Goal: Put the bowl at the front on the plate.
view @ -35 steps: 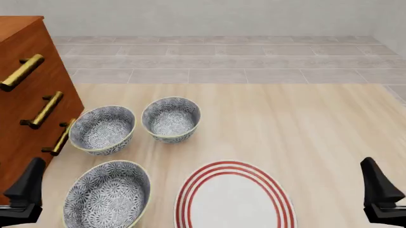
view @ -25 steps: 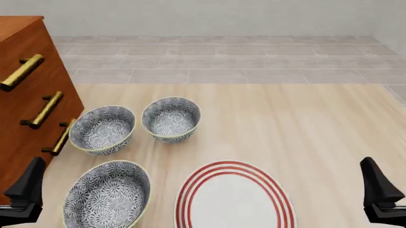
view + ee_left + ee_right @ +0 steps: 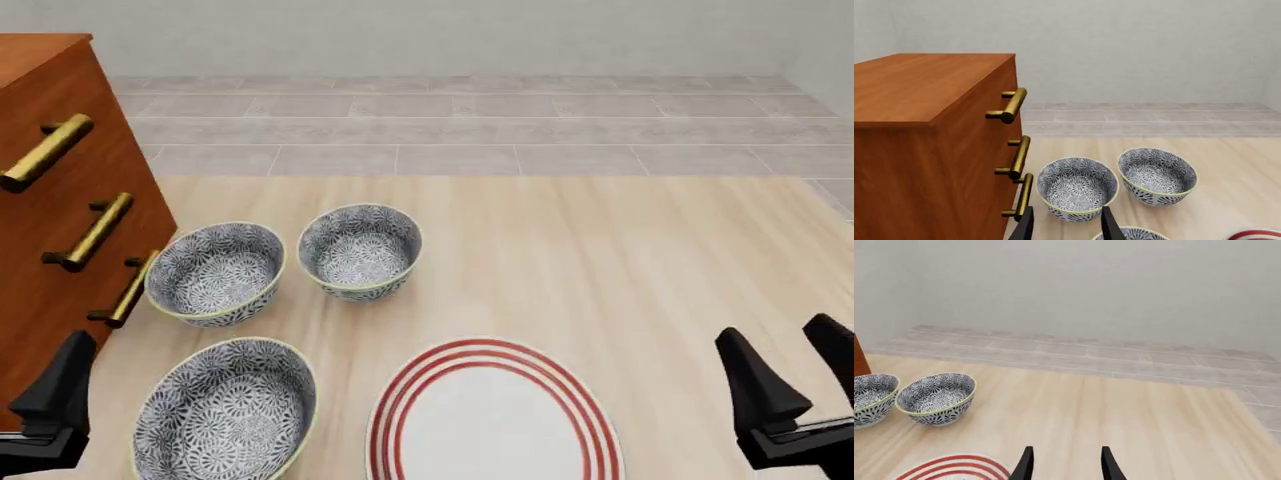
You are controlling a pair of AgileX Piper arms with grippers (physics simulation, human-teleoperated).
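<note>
the bowl point(image 3: 227, 412) sat just left of the plate point(image 3: 497, 415). both the left gripper point(image 3: 1065, 223) and right gripper point(image 3: 798, 385) stood spread, holding nothing.

Right wrist camera. The right end effector point(image 3: 1064, 465) shows as two dark fingertips point(image 3: 1025, 465) standing apart with bare wood between them, nothing held. Beneath them lies the pale wood-grain surface point(image 3: 1121, 415). A segment of the plate point(image 3: 954, 467), with its concentric red rings, is cut by the picture's border close to one fingertip. Farther out stand two patterned bowls: one bowl point(image 3: 935, 397) seen whole, with dark floral print and a pale yellow-green rim, and just beside it a second bowl point(image 3: 871, 399), partly cropped. Beyond the surface's far edge runs a grey tiled floor point(image 3: 1107, 352), ending at a plain pale wall point(image 3: 1087, 285).
</note>
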